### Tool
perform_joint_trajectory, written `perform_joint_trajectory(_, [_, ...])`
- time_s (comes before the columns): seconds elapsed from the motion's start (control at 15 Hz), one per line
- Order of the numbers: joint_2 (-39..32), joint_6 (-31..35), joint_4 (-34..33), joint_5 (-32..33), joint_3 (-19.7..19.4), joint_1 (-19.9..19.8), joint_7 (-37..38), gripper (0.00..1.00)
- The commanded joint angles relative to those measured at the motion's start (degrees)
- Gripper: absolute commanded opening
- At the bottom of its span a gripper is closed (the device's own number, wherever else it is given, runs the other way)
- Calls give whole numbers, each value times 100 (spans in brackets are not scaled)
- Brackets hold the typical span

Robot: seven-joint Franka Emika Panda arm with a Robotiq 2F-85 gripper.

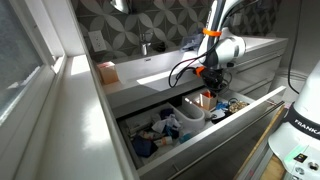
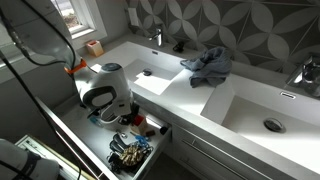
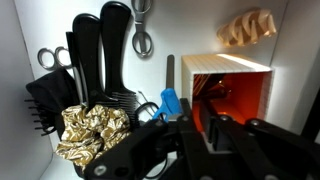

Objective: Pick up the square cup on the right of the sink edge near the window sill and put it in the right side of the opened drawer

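The square cup [image 3: 235,85] is white outside and orange inside. In the wrist view it stands upright in the drawer with its opening towards the camera. My gripper [image 3: 195,125] is opening around its near wall, one finger inside and one outside. In an exterior view the gripper [image 1: 208,92] is lowered into the right part of the opened drawer [image 1: 255,107] with the orange cup [image 1: 206,99] at its tip. In an exterior view the arm's wrist [image 2: 100,92] hides the gripper above the drawer [image 2: 165,135].
Black hair brushes [image 3: 100,55], scissors [image 3: 143,40], a gold scrunchie [image 3: 90,128] and a blue clip [image 3: 171,102] lie in the drawer beside the cup. Another cup [image 1: 106,72] stands on the sink edge near the window. A grey cloth [image 2: 208,65] lies on the counter.
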State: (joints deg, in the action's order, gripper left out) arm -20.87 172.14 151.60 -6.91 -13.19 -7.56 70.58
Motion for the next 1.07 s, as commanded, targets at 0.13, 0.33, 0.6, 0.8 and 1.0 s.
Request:
perform_joint_trajectory(0.13, [376,-151,222,-445,89,-141,-976,62])
perform_joint_trajectory(0.33, [850,-204,656,-228,-127,-51,-1707,83])
perform_joint_trajectory(0.6, [1010,-368,664,551,-771,293,-2380,100])
perform_joint_trajectory(0.8, [1312,-419,659,1822,-1433,555,-2530,100])
perform_joint_trajectory(1.0, [1828,-886,566,2488,-1382,285,-3142,100])
